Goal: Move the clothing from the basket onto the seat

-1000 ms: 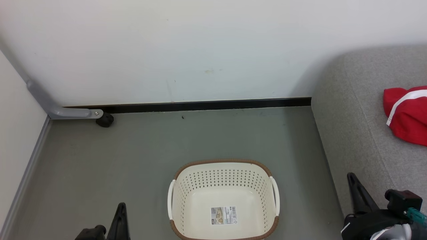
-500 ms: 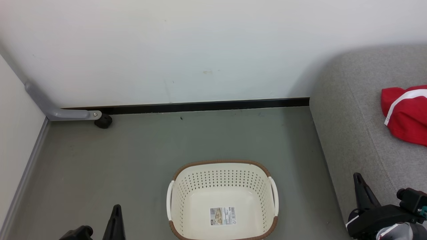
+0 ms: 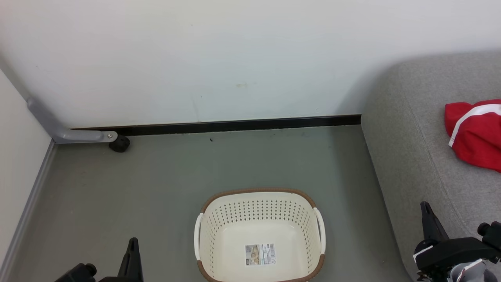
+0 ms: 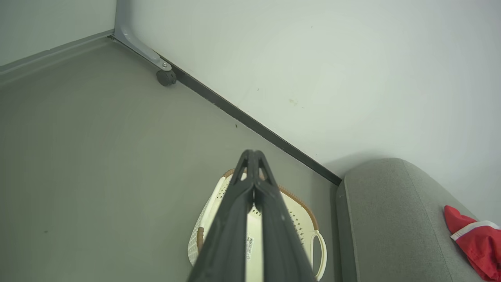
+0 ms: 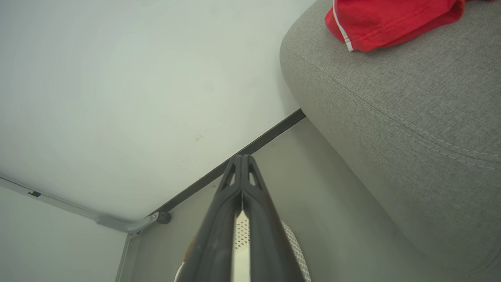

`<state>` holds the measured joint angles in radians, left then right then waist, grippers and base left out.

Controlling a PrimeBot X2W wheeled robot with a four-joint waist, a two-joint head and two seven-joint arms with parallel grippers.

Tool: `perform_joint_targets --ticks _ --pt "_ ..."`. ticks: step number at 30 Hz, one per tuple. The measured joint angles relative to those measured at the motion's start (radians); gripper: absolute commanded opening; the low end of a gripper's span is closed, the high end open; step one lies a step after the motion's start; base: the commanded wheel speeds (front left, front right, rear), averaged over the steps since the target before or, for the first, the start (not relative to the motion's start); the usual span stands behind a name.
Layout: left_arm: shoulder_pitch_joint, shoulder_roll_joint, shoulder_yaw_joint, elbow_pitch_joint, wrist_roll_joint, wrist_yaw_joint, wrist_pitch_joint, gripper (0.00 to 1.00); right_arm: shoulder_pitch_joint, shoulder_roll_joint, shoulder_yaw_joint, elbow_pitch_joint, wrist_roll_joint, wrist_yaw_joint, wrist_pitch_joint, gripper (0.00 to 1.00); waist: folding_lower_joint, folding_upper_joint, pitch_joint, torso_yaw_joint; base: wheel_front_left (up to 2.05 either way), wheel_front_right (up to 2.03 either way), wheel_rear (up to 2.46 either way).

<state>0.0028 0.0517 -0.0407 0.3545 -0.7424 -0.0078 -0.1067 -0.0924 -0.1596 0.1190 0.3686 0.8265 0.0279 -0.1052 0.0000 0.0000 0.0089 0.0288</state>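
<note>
The cream basket (image 3: 204,221) with a brown rim stands on the grey floor at the bottom centre, holding nothing but its label sticker (image 3: 258,253). Red clothing with a white stripe (image 3: 473,135) lies on the grey seat (image 3: 415,149) at the right; it also appears in the left wrist view (image 4: 475,243) and the right wrist view (image 5: 387,21). My left gripper (image 3: 132,244) is shut at the lower left, left of the basket. My right gripper (image 3: 425,209) is shut at the lower right, in front of the seat's edge, holding nothing.
A white wall with a black skirting strip (image 3: 235,126) bounds the floor behind the basket. A grey metal leg with a black caster (image 3: 118,144) sits in the left corner. A side wall (image 3: 19,156) closes the left.
Both grippers have kept about the same height in the head view, the right one drifting rightward. The picture has shifted slightly left. Basket and clothing stay put.
</note>
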Motion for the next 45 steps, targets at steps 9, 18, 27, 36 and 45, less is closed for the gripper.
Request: perform_joint_targets --ticks 9,18,27,36,45 --pt "-0.013 -0.004 0.021 -0.008 -0.134 -0.012 0.036 0.0 0.0 0.018 -0.041 -0.009 0.121 0.016 0.035 0.0 0.0 0.0 -0.001 -0.005 0.0 0.0 0.0" --pt "-0.021 -0.004 0.038 -0.016 -0.255 -0.03 0.067 0.0 0.0 0.035 -0.077 -0.017 0.227 0.026 0.068 0.0 0.0 0.0 -0.002 -0.009 0.0 0.0 0.0" --pt "-0.03 -0.005 0.058 -0.022 -0.375 -0.047 0.098 0.0 0.0 0.05 -0.114 -0.027 0.337 0.039 0.097 0.0 0.0 0.0 -0.003 -0.013 0.0 0.0 0.0" --pt "-0.041 -0.006 0.074 -0.03 -0.495 -0.064 0.131 0.0 0.0 0.067 -0.15 -0.037 0.449 0.052 0.127 0.0 0.0 0.0 -0.004 -0.017 0.0 0.0 0.0" --pt "-0.054 -0.007 0.095 -0.036 -0.629 -0.086 0.165 0.0 0.0 0.084 -0.19 -0.045 0.57 0.066 0.162 0.0 0.0 0.0 -0.005 -0.022 0.0 0.0 0.0"
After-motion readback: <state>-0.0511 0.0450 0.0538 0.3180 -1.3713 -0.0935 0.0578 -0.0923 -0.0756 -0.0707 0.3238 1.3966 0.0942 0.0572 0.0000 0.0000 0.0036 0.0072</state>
